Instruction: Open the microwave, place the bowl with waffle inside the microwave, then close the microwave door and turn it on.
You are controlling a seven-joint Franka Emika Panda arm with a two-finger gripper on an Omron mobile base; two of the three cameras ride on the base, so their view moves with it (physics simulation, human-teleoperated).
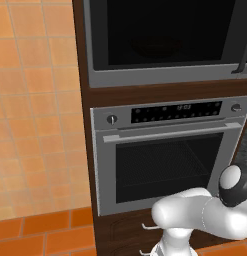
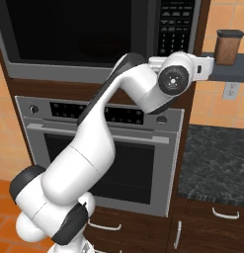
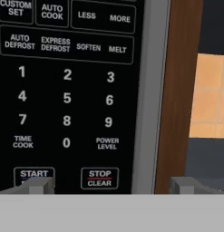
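Note:
The microwave sits in the wooden cabinet column, its black glass door flush with the frame and the dark vertical handle at the door's right. A dim round shape behind the glass looks like the bowl; no waffle can be made out. In the right base view my hand is raised to the microwave's keypad. In the hand view my gripper is open close before the keypad, its left fingertip right under the START key and the STOP/CLEAR key between the tips.
A silver oven with a horizontal bar handle is below the microwave. To the right are a dark stone counter, a shelf with a brown canister and a wall outlet. A brown cabinet edge borders the keypad.

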